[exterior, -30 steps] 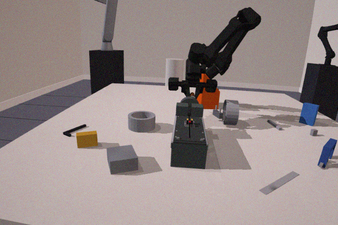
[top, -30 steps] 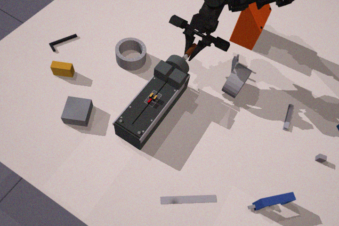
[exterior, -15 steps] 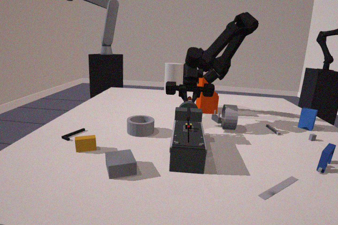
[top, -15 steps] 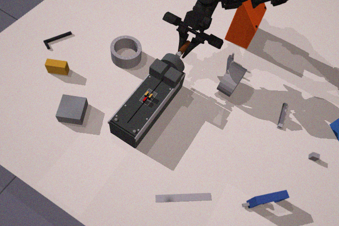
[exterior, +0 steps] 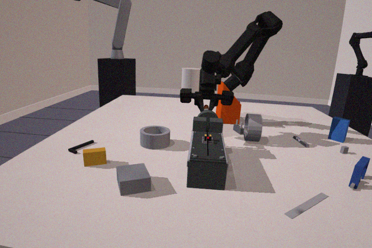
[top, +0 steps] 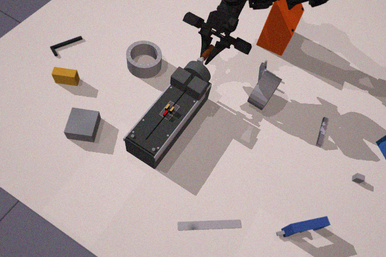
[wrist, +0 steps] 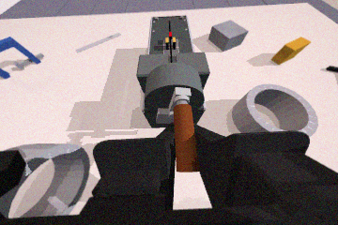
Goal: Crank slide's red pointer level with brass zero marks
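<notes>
The dark machine (top: 140,130) (exterior: 206,175) has a slot along its top. The red pointer (top: 165,113) (exterior: 207,137) (wrist: 170,34) sits a little off the line between the two brass marks, on the side away from the crank. One brass mark (top: 167,106) (wrist: 167,43) and the other brass mark (top: 171,109) (wrist: 174,43) stand either side of the slot. My gripper (top: 205,57) (exterior: 206,109) (wrist: 180,126) is shut on the brown crank handle (top: 208,51) (wrist: 185,150) behind the round housing (top: 196,69) (wrist: 172,77). The fingers hide part of the handle.
A grey ring (top: 143,71) (exterior: 154,141) stands beside the machine's crank end. A grey curved part (top: 265,89) (exterior: 252,128) and an orange block (top: 272,36) (exterior: 229,112) stand on the other side. A grey block (top: 81,122) and a yellow block (top: 65,75) lie farther off.
</notes>
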`<action>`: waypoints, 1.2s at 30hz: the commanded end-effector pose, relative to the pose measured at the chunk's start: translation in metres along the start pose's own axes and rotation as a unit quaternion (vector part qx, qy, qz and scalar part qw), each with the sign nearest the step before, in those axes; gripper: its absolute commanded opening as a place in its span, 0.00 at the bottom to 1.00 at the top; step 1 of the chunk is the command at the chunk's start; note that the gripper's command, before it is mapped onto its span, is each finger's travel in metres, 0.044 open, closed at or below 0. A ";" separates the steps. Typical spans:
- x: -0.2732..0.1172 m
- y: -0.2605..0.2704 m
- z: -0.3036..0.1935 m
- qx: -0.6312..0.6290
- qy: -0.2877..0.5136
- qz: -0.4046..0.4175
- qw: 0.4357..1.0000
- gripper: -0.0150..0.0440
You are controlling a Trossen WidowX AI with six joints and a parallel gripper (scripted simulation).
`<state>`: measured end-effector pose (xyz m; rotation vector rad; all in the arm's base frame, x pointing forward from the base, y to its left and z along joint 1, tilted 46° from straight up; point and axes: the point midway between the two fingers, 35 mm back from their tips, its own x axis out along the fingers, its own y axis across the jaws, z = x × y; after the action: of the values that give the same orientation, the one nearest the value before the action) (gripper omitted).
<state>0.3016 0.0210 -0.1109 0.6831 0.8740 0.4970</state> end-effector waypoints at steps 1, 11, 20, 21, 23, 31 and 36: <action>0.001 -0.009 -0.001 0.003 -0.001 -0.008 1.000 0.25; 0.006 -0.017 -0.006 0.003 -0.001 -0.008 1.000 0.25; 0.012 -0.023 -0.012 0.003 -0.001 -0.008 1.000 0.25; 0.013 -0.023 -0.013 0.003 -0.001 -0.008 1.000 0.25; 0.014 -0.024 -0.015 0.003 -0.001 -0.008 1.000 0.25; 0.021 -0.025 -0.021 0.003 -0.001 -0.008 1.000 0.25; 0.025 -0.025 -0.025 0.004 -0.001 -0.008 1.000 0.25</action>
<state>0.2989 0.0234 -0.1467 0.6811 0.8655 0.4832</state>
